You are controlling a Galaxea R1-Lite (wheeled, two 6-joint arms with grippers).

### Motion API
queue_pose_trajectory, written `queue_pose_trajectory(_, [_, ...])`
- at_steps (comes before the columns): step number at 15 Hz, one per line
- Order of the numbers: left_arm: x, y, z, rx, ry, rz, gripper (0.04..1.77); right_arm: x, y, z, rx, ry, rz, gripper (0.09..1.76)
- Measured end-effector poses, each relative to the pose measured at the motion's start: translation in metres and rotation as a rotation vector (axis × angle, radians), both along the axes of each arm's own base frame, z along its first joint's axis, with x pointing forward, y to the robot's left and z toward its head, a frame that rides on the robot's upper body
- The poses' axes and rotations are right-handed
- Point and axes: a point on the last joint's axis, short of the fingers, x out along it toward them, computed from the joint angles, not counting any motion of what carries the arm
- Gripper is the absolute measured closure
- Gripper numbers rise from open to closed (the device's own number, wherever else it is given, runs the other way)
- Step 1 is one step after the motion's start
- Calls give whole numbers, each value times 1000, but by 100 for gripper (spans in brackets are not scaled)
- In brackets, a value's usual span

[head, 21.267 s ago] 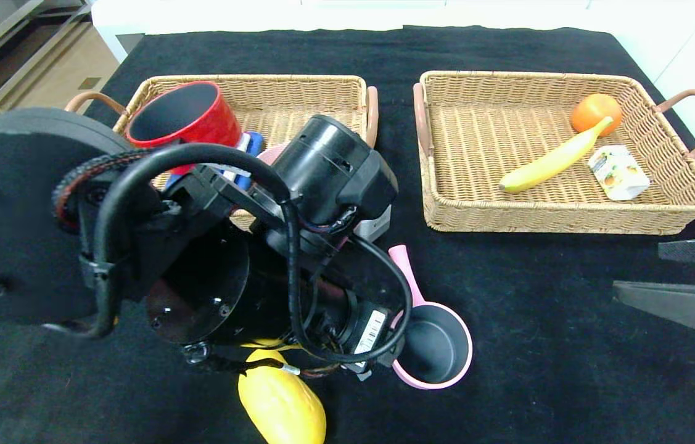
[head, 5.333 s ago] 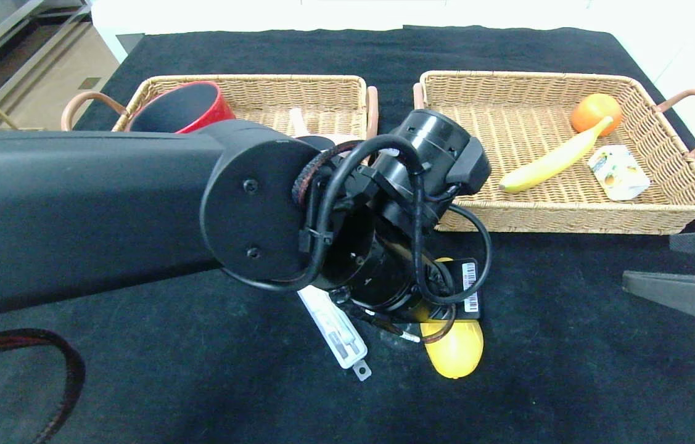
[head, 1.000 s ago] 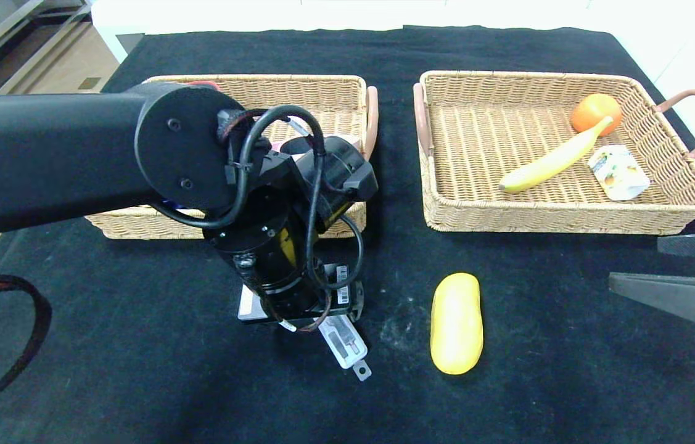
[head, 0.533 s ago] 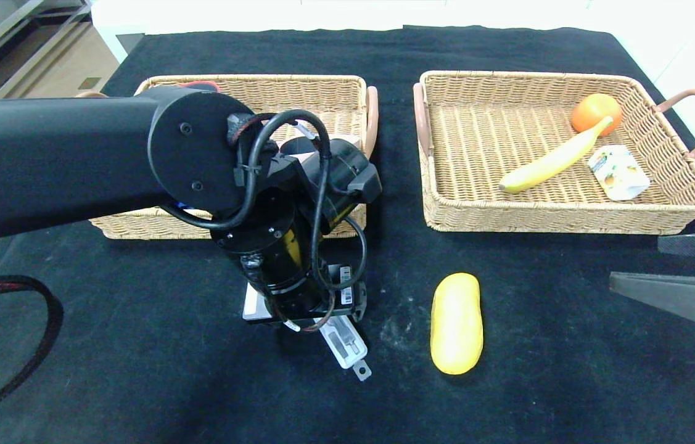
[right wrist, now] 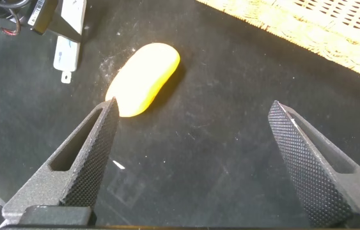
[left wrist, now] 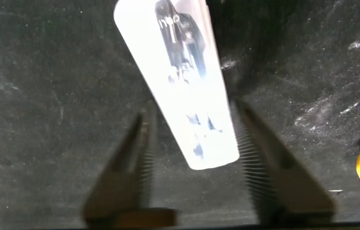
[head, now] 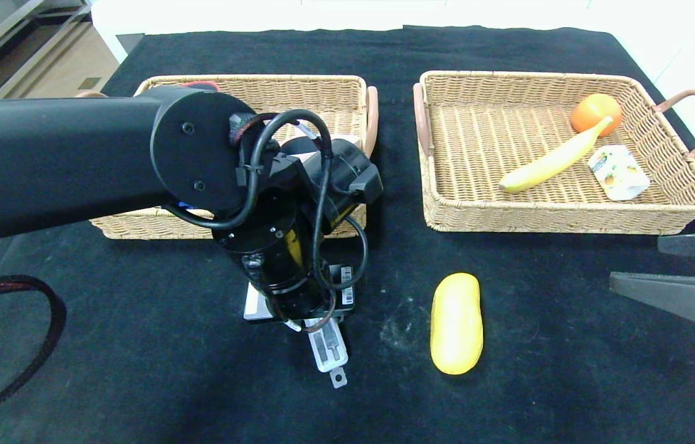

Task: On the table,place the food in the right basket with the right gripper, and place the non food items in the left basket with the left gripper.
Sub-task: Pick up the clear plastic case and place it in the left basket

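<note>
The slim white case point(head: 327, 351) lies on the black table point(head: 137, 345) in front of the left basket point(head: 298, 92). My left gripper point(head: 316, 324) is down over it, largely hidden under its wrist in the head view. In the left wrist view the left gripper point(left wrist: 191, 114) is open, its fingers point(left wrist: 132, 160) straddling the end of the case point(left wrist: 180, 83). The yellow mango point(head: 457, 323) lies to the right of the case and shows in the right wrist view point(right wrist: 142, 78). My right gripper point(head: 634, 262) is open and empty at the right edge, short of the mango.
The right basket point(head: 569, 216) holds a banana point(head: 552, 159), an orange point(head: 596, 111) and a drink carton point(head: 617, 171). The left arm covers most of the left basket; a red pot rim point(head: 202, 84) shows at its back. A black cable loop point(head: 45, 320) lies front left.
The white case has swung so its tabbed near end sits further left, more in line with the left gripper. The left wrist shifted slightly. The right gripper and mango have not moved.
</note>
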Motion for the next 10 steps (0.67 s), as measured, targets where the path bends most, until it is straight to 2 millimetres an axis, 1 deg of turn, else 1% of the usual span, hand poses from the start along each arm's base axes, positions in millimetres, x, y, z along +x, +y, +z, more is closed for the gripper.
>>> queue_pose_trajectory(1, [0, 0, 0, 0, 0, 0, 119, 0, 0, 0, 0, 0, 0, 14])
queue_pose_trajectory(10, [-2, 1, 2, 1, 2, -2, 119, 0, 0, -1, -1, 2, 0, 14])
